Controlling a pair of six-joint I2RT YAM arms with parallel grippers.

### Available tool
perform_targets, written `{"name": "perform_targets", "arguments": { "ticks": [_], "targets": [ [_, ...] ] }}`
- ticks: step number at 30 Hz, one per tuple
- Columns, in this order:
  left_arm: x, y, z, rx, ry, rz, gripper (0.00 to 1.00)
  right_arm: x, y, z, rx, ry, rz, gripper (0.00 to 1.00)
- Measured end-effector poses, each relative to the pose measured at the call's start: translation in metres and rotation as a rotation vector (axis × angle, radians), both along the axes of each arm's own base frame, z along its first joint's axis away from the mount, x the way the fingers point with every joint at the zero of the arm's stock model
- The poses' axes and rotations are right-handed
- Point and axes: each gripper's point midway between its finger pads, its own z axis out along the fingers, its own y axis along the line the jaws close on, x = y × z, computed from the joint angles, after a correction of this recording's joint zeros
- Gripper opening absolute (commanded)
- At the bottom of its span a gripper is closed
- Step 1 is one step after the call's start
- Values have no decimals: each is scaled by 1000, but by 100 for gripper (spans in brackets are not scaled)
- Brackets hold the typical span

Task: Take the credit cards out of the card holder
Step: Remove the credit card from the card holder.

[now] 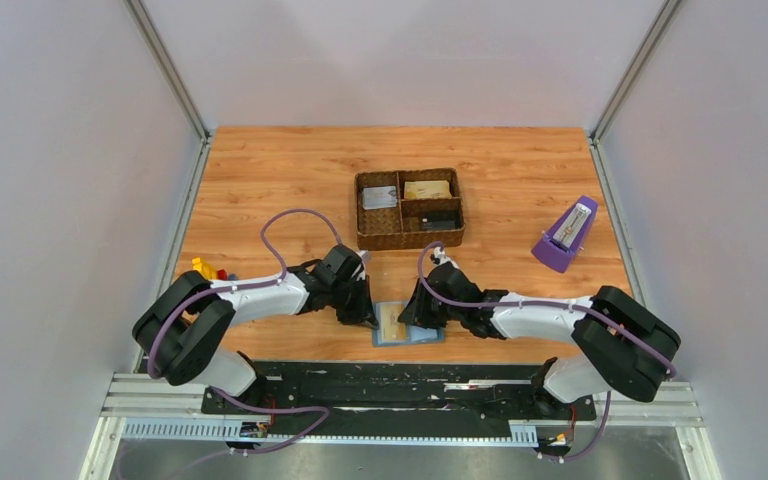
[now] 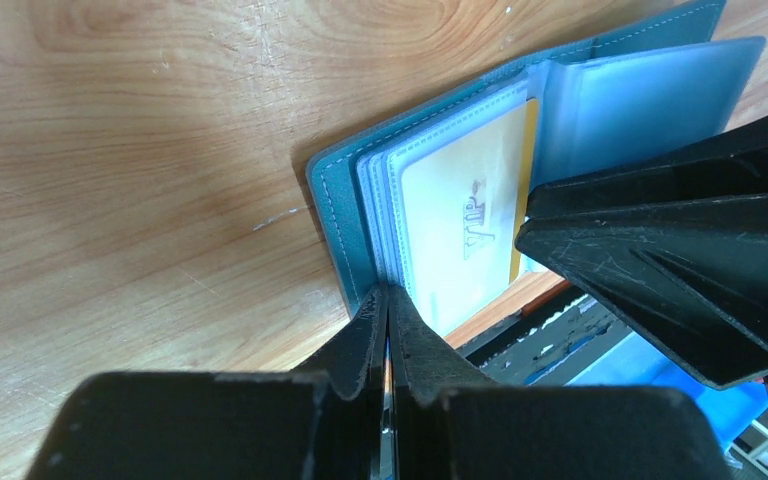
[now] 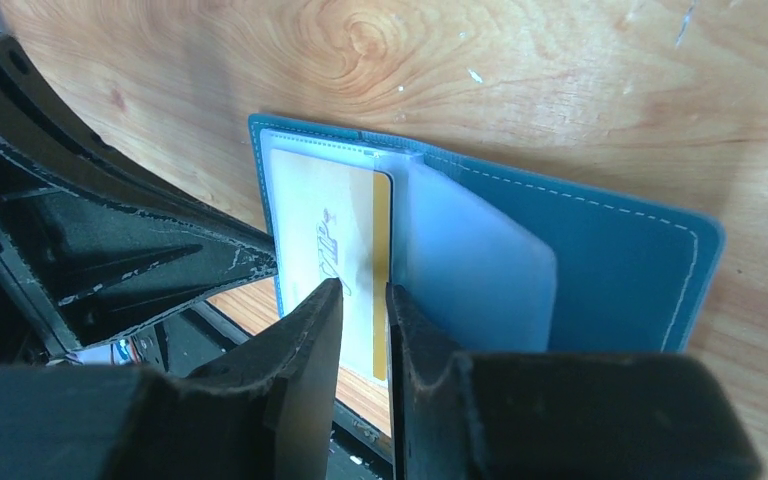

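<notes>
Left gripper [image 2: 388,296]: fingers pressed together at the left edge of the card holder [image 2: 336,205], about midway along it. Right gripper [image 3: 365,290]: fingers narrowly apart, tips at the striped edge of the gold card [image 3: 310,225]; whether they pinch it cannot be told. Holder lies open at the near edge of the table [image 1: 260,170], between the two arms. The card sits in a clear sleeve on the left half; a frosted leaf [image 3: 475,270] stands up beside it. Farther left, toy blocks [image 1: 206,268]; farther back, a woven tray [image 1: 380,240] and a purple metronome [image 1: 565,238].
</notes>
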Motion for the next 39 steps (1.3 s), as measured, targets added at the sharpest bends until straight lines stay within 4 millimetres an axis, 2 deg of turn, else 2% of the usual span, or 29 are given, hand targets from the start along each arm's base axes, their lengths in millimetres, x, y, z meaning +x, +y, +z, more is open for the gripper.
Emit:
{"name": "perform_targets", "arguments": {
  "ticks": [10,16,23,31,39],
  "targets": [
    [0,2,3,5,-6,5,7,0,-2,-1,-3,7,-8,25],
    [3,-1,19,-25,-35,9,7,0,-2,-1,-5,13,-11,25],
    [7,-8,24,-55,-48,2,7,-1,-2,-1,-5,14,-11,25],
    [7,-10,8,-38,-20,-2,6,-1,-2,-2,-4,18,-12,26],
    [8,-12,8,-49,-24,-5,6,-2,-1,-3,-2,26,-9,25]
  ]
}}
